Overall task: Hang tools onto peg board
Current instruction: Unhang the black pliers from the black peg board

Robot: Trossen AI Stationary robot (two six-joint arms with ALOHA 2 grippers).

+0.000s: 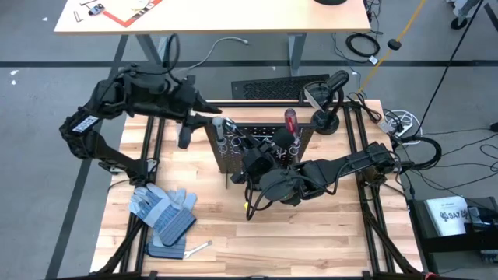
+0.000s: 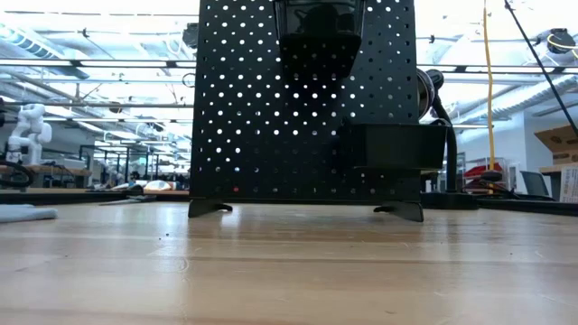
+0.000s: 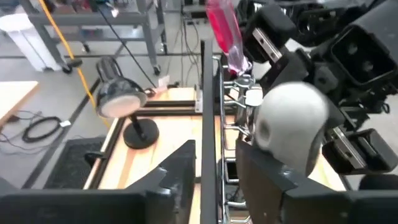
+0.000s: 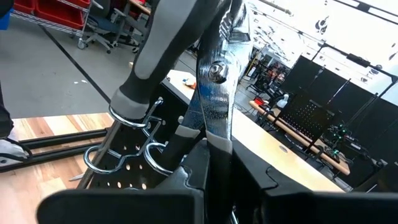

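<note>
1. Silver steel and black grips: the black-and-silver pliers point(image 4: 214, 81) stand upright at the row of silver wire rings point(image 4: 134, 118), one handle threaded down through a ring so the tool can hang there.
2. The right gripper point(image 4: 208, 158) has its two dark fingers pinched tight on one of the pliers' handles, steadying them from below the head while they seat.
3. Next along the row, the screwdriver with the clear red handle point(image 1: 290, 120) already sits in a ring, handle up, hung and out of the way.
4. The upright black perforated metal peg board point(image 1: 261, 140) stands mid-table; from table level only the lower part of its front and its black box-shaped bin point(image 2: 393, 149) show.
5. The left gripper point(image 1: 222, 124) is at the board's left end, and a rounded grey handle point(image 3: 289, 124), probably the grey screwdriver's, fills its wrist view right at the rings. I cannot tell whether its fingers hold it.
6. Further out, blue-grey work gloves point(image 1: 163, 208) and a silver wrench point(image 1: 198, 249) lie on the wooden table point(image 1: 311, 241), the wrench not yet hung.
</note>
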